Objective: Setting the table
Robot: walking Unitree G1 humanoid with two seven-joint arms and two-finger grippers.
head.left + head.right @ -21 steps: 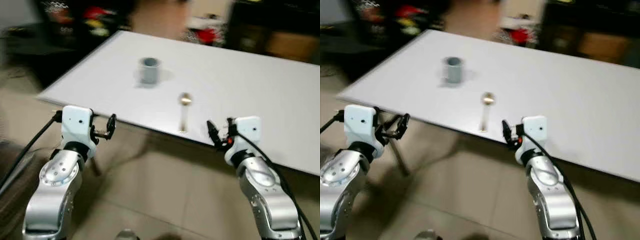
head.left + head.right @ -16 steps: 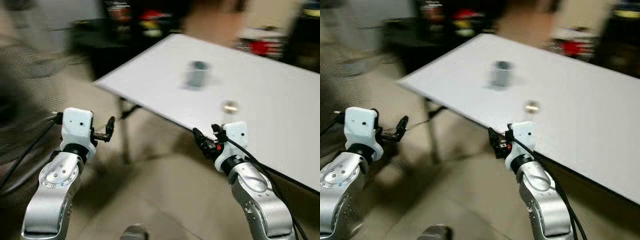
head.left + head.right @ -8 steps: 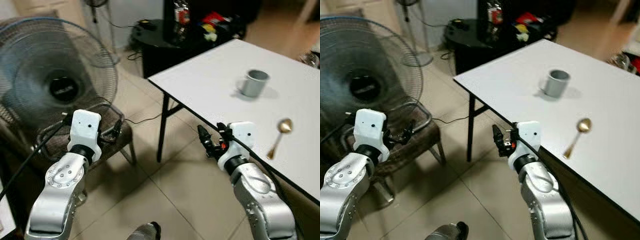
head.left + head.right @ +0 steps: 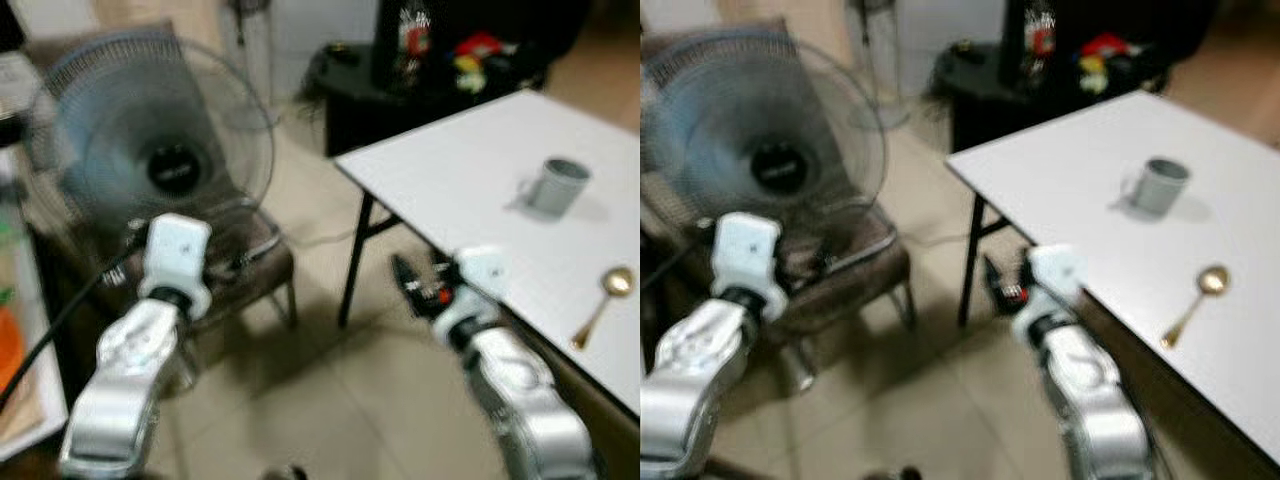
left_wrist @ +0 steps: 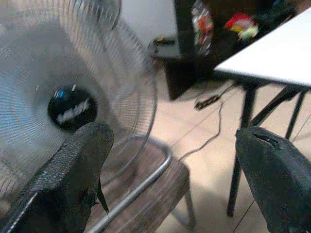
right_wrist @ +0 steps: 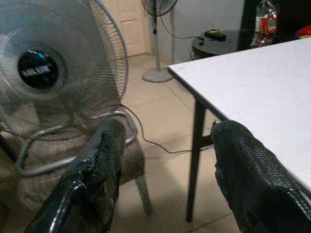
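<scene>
I'm looking down past the corner of the white table (image 4: 450,180), and the head views are soft with blur, so I'm reading everything loosely. The grey mug (image 4: 555,186) stands upright on the table, well in from the edge, and the gold spoon (image 4: 603,301) lies apart from it, nearer the edge on my right side. Left gripper (image 5: 170,170) hangs in front of the fan (image 4: 150,150), fingers spread wide with nothing between them; the fan sits on a brown stool (image 4: 240,270) just below. Right gripper (image 6: 165,184) is spread too, empty, hovering off the table corner above the tiled floor. My worry is the left arm: it's near the fan cage and the stool frame, and a careless swing could clip either. There's a cable (image 6: 155,141) on the floor by the table leg, a snag risk for my feet. With this blur, any reach for the spoon could land short at the edge.
</scene>
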